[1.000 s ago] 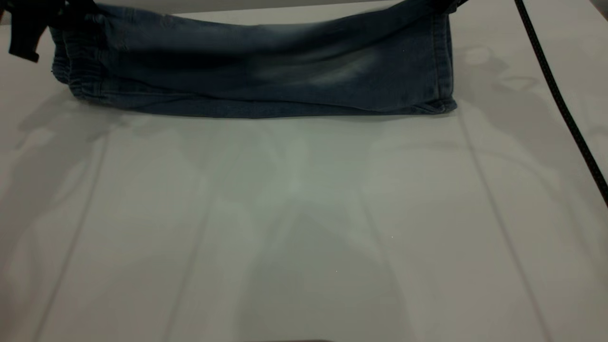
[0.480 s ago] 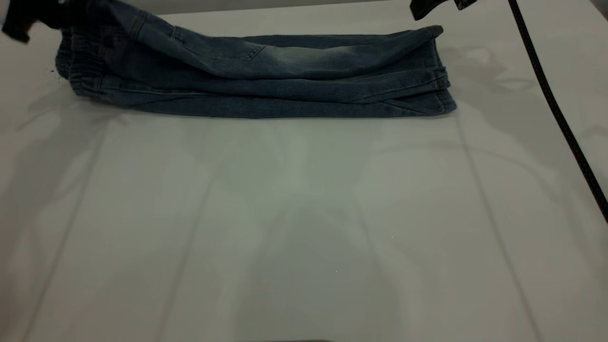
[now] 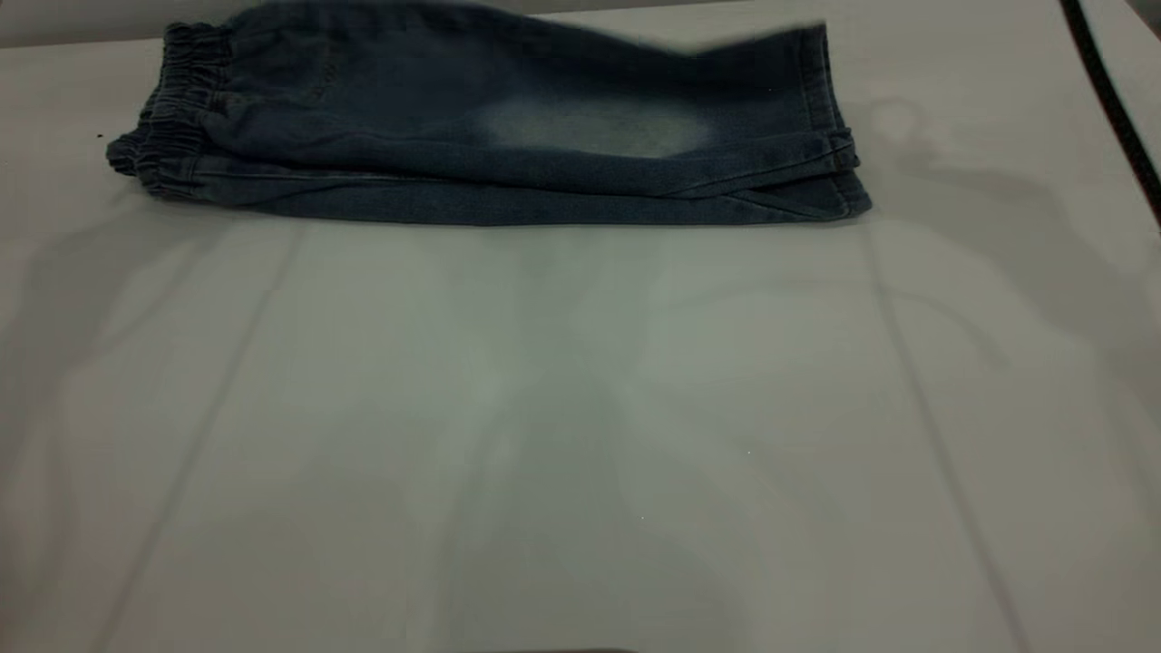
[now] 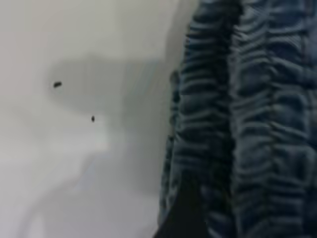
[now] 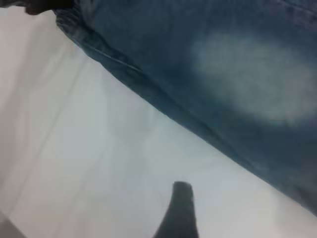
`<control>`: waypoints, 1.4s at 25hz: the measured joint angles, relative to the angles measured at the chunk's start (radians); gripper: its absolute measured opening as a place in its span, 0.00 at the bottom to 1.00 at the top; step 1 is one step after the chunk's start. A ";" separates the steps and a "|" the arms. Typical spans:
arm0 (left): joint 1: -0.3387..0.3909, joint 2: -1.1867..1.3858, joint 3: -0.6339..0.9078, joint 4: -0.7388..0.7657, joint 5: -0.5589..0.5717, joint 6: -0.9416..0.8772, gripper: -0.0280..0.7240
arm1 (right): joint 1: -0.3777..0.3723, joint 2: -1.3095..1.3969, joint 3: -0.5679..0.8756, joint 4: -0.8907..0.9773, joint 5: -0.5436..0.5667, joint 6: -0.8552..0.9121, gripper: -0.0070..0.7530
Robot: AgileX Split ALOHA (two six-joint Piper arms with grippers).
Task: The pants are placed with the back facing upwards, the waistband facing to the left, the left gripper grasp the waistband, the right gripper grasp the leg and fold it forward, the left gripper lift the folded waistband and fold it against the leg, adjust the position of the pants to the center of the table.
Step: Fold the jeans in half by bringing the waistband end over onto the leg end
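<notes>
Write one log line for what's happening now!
pants folded lengthwise | waistband left | far table edge | grippers out of exterior view

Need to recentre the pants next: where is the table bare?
The table is bare across the whole near half, in front of the pants, plus narrow strips beyond the waistband and hems. The far edge is crowded.
</notes>
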 joint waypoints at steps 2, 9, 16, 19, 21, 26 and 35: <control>0.000 0.020 -0.015 -0.001 0.000 -0.003 0.81 | 0.000 0.000 0.000 0.000 0.000 0.000 0.77; 0.000 0.131 -0.084 -0.023 -0.001 -0.009 0.81 | 0.000 0.000 0.000 0.002 0.003 0.000 0.77; -0.001 -0.100 -0.090 0.179 0.099 0.057 0.20 | 0.000 -0.093 0.000 0.003 0.005 0.000 0.77; -0.119 -0.237 -0.169 0.214 0.282 0.084 0.20 | 0.000 -0.110 0.000 0.007 0.005 0.000 0.77; -0.153 -0.237 -0.173 0.214 0.290 0.085 0.20 | 0.000 -0.115 0.000 0.007 0.005 0.000 0.77; -0.323 -0.211 -0.178 0.214 0.268 0.086 0.20 | 0.000 -0.151 0.000 0.009 -0.003 0.000 0.77; -0.500 -0.081 -0.178 0.211 0.220 0.085 0.22 | 0.000 -0.204 0.000 0.010 -0.003 0.000 0.77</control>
